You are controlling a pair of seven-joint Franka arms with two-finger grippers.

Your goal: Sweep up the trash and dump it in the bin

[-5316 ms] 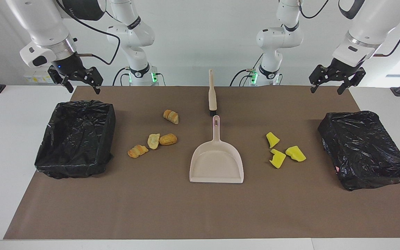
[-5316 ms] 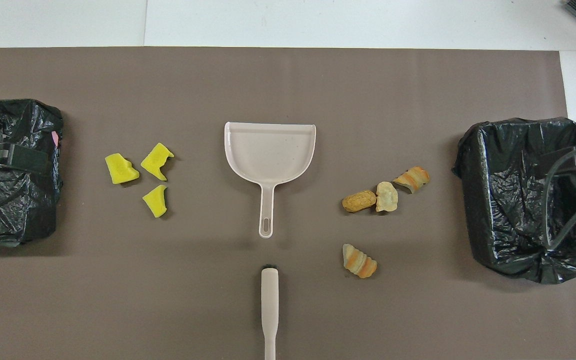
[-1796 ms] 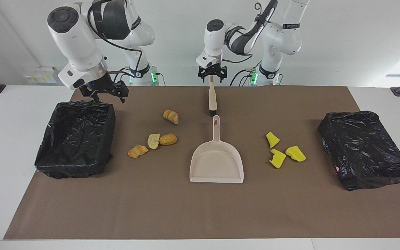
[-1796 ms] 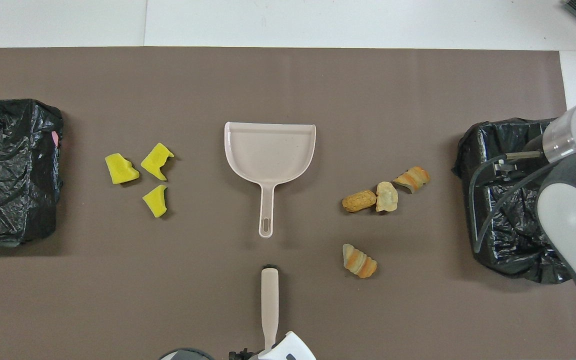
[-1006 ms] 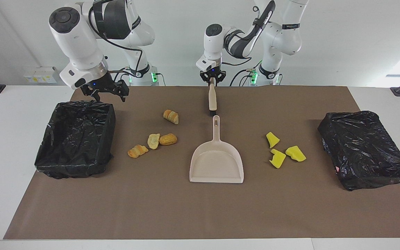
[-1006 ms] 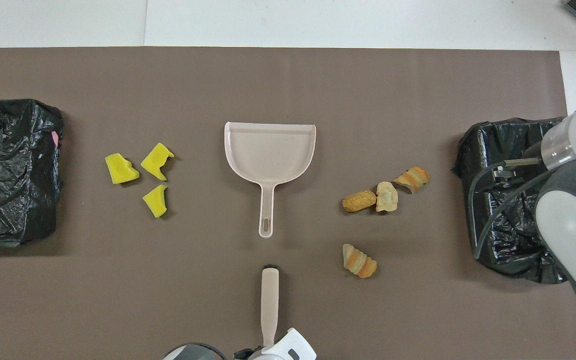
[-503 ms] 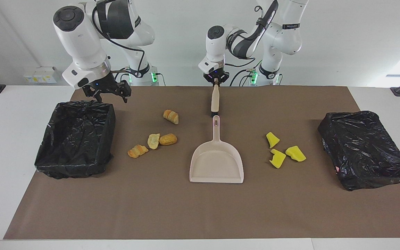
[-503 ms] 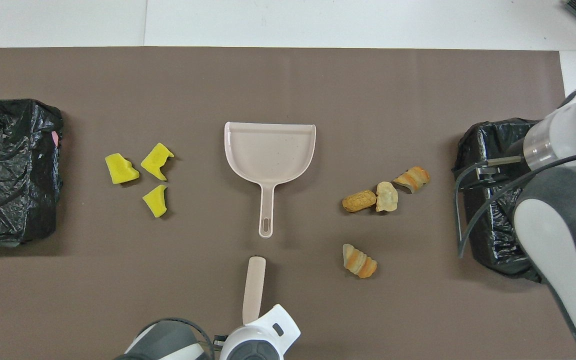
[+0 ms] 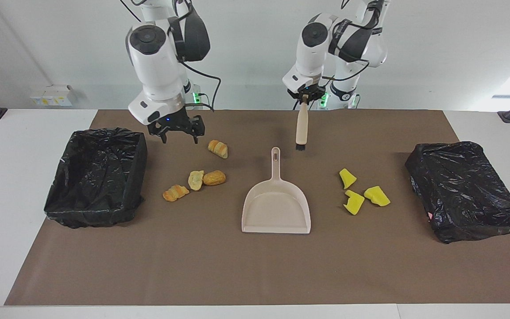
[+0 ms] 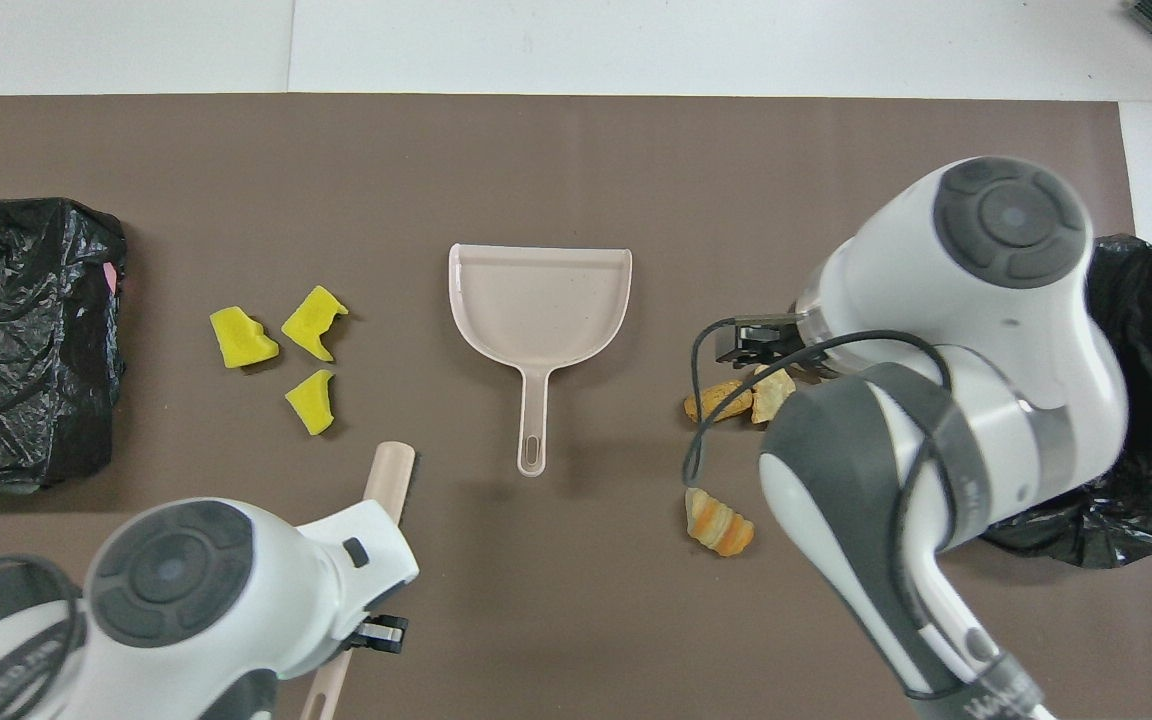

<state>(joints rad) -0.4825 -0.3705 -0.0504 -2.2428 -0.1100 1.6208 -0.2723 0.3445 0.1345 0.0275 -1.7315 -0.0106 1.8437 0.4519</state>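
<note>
Over mat (image 9: 370,266): left tool (image 9: 303,101) clamps brush (image 9: 300,128) hanging bristles-down; right tool (image 9: 176,131) open

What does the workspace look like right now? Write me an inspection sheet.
Surface: brown mat over a white table.
Job's things: three yellow chunks and four bread pieces lie loose on the mat; dustpan lies empty between them; two bag-lined bins, one at each end.
Clutter: nothing seen.
Grippers: left gripper shut on the brush, lifted, bristles down; right gripper open, empty, hanging above the mat near the bread pieces.
Cables: black cable looped along the right arm.
Surroundings: white wall; small box at the table's edge.
</note>
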